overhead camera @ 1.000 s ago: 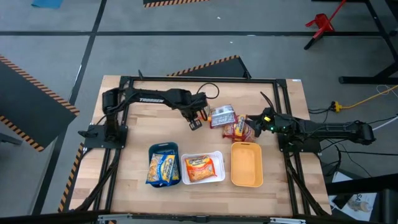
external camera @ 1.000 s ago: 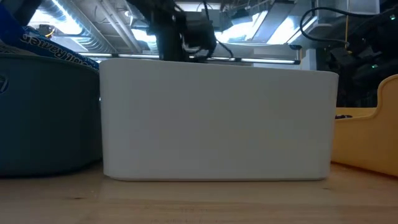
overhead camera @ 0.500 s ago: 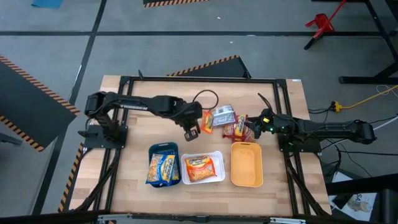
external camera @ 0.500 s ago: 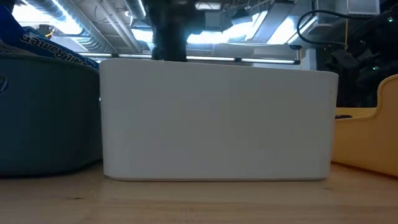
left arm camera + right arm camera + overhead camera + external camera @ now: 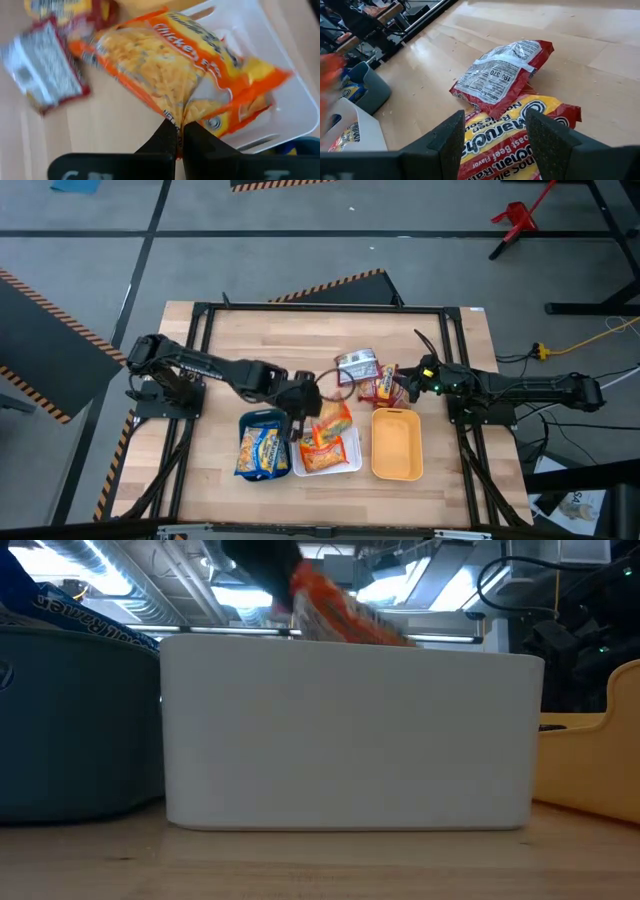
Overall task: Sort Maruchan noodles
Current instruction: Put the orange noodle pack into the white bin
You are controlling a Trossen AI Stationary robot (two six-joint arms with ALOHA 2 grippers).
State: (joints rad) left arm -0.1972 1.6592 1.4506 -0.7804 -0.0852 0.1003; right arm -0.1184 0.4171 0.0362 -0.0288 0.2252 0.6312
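My left gripper (image 5: 308, 427) is shut on an orange Maruchan packet (image 5: 331, 424) over the white tray (image 5: 347, 465). The low view shows that packet (image 5: 338, 608) above the tray's rim (image 5: 350, 645). A second orange packet (image 5: 239, 111) lies in the tray, and blue packets (image 5: 261, 450) lie in the teal tray (image 5: 263, 418). Two dark red packets (image 5: 357, 365) (image 5: 381, 387) lie on the table at the far middle. My right gripper (image 5: 495, 150) stands open there, over the end of the nearer red packet (image 5: 520, 137). My left gripper pinches the orange packet at the middle of one edge (image 5: 183, 111) between its two shut fingers (image 5: 167, 139). The plastic puckers at the grip. The fingers slant down from the table's left. The packet is lifted clear over the white tray, tilted. Whether my right gripper touches the red packet cannot be told.
The orange tray (image 5: 396, 443) stands to the right of the white one. All three trays sit in a row near the table's near edge. A black frame (image 5: 320, 308) runs around the tabletop. Bare wood lies at the far left.
My left gripper has swung from beside the red packets toward the near edge, rising and rolling its wrist, and now stands over the white tray. The orange packet has come with it, lifted off the table. My right arm has kept still.
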